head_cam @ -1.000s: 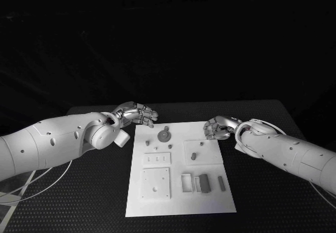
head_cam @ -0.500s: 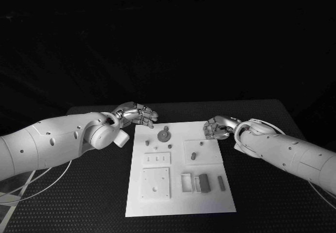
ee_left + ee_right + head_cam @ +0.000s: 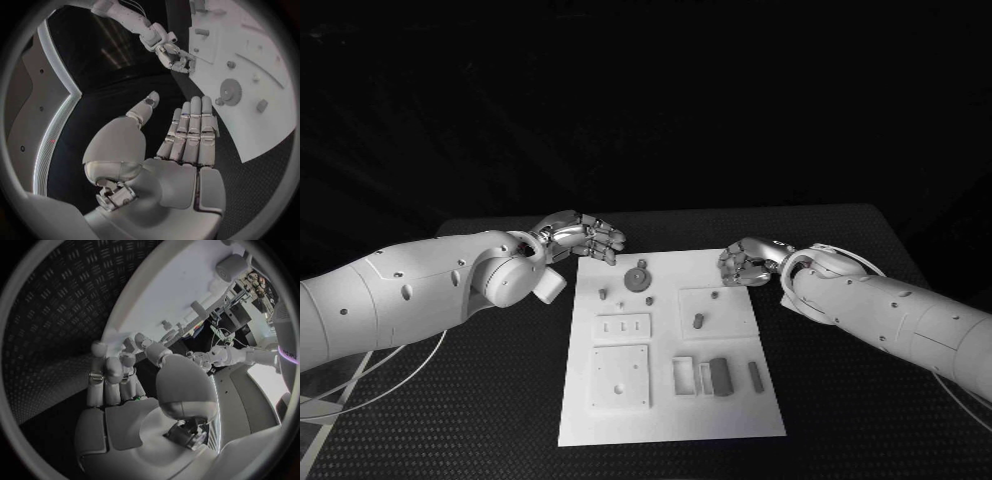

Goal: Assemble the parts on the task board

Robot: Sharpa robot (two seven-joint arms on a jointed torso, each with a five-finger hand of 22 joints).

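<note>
The white task board [image 3: 668, 412] lies in the middle of the table, and it also shows as the task board [image 3: 250, 50] and the task board [image 3: 181, 285] in the wrist views. On it are a round gear [image 3: 639, 279], small pegs [image 3: 602, 294], an oblong piece [image 3: 697, 321], a dark block [image 3: 720, 376] and a rod [image 3: 756, 375]. My left hand [image 3: 583, 236] hovers at the board's far left corner; from the wrist that left hand [image 3: 184, 135] has straight fingers and holds nothing, with the gear [image 3: 232, 91] beyond it. My right hand [image 3: 749, 264] is at the far right edge, and this right hand [image 3: 122, 380] has its fingers curled in with nothing seen in them.
Raised white plates [image 3: 622, 377] with holes and an open frame [image 3: 685, 376] sit on the board's near half. Black ribbed table [image 3: 848, 400] surrounds the board. A white cable [image 3: 387, 380] loops at the left.
My right hand has stayed at the board's far right corner. The left hand and the parts have not moved.
</note>
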